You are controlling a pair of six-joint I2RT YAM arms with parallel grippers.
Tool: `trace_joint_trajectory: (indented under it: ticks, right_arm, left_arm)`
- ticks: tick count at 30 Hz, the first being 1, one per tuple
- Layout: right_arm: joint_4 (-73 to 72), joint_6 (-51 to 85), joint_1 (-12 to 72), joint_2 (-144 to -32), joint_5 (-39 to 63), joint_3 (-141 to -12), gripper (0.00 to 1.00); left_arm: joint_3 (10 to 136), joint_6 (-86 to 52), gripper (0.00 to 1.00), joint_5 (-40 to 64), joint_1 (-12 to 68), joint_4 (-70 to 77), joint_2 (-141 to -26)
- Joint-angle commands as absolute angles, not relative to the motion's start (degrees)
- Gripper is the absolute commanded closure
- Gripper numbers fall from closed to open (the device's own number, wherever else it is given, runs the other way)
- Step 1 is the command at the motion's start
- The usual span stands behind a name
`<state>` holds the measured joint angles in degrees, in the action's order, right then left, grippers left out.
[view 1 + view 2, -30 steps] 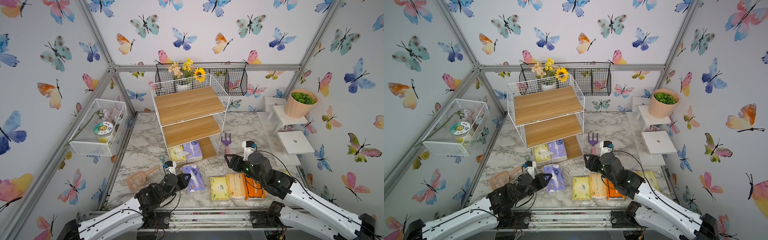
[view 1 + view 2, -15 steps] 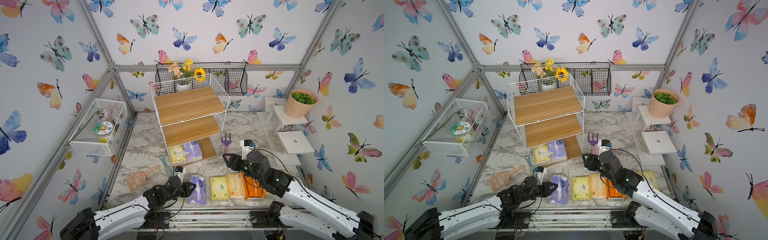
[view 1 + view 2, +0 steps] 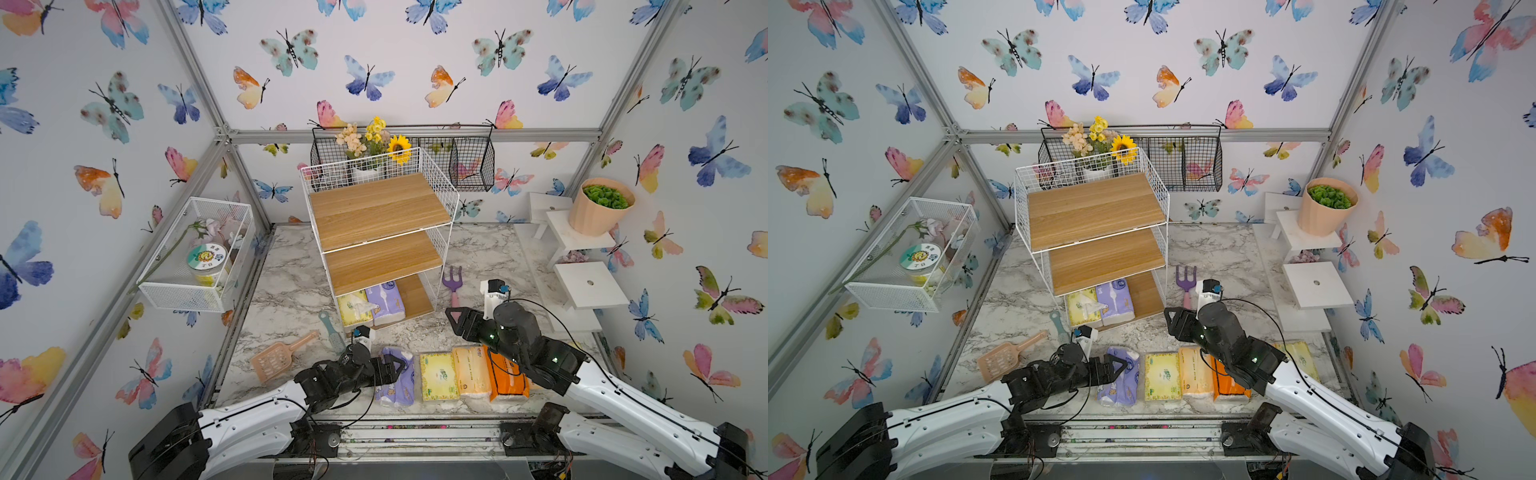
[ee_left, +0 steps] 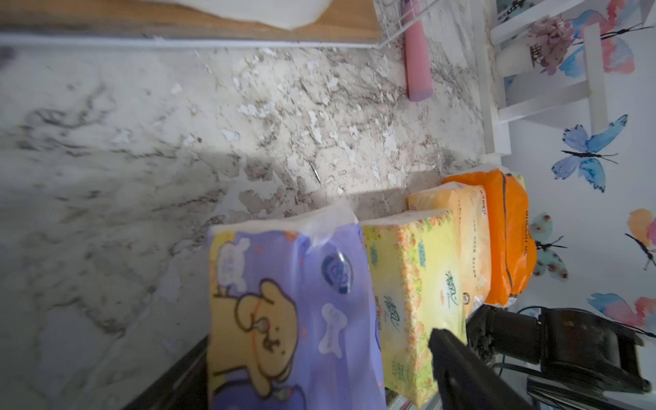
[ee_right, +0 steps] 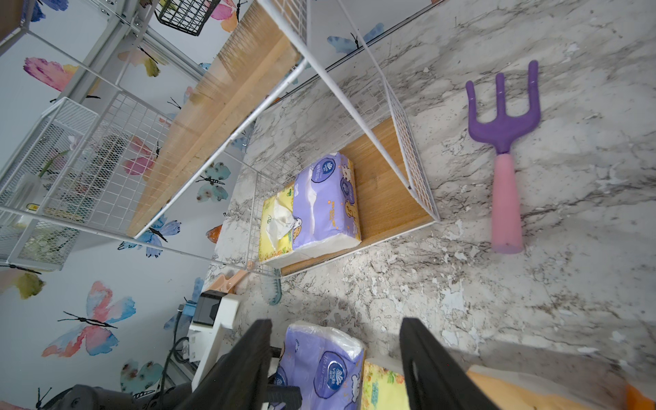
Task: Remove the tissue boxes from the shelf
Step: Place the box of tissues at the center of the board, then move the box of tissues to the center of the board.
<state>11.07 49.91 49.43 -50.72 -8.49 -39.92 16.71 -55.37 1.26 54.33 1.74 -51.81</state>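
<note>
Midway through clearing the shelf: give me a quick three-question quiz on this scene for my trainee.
1. How many soft plastic-wrapped tissue packs lie on the bottom wood-grain board of the white wire-frame shelf?
2. True or false: the right end effector is clamped on a pack.
3. Which table pack lies between the open fingers of the left end effector? A) bright orange B) purple C) peach

Key: 1) Two, one pale yellow pack and one purple pack. 2) False; it is open and empty. 3) B, the purple table pack.
</note>
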Motion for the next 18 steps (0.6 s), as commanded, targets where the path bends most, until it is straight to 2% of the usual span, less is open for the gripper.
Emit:
trace_joint_trajectory:
  ticks: [1,4,8,14,18]
  right_arm:
    - [9.8,50.1,49.1,-50.4,-7.6,-40.5,0.38]
    - [9.7,50.0,49.1,-51.5,-7.3,-41.1,0.38]
    - [9.6,49.8,49.1,-52.5,-6.9,-41.5,0.38]
    - [8.9,49.9,49.1,-52.9,-6.7,-41.2,0.38]
    - [9.0,49.9,49.1,-53.4,-6.0,-41.5,0.39]
  left_arm:
    - [19.6,-56.8,0.07,-8.5,54.0,-16.1,-48.0]
    - [20.5,-59.8,0.06,-12.2,54.0,-24.1,-46.4]
    - [20.2,-59.1,0.09,-8.8,54.0,-25.7,-45.5]
    - [17.4,-56.0,0.28,-0.5,54.0,-15.7,-48.7]
    - [17.5,-55.5,0.50,3.5,54.0,-9.9,-53.3]
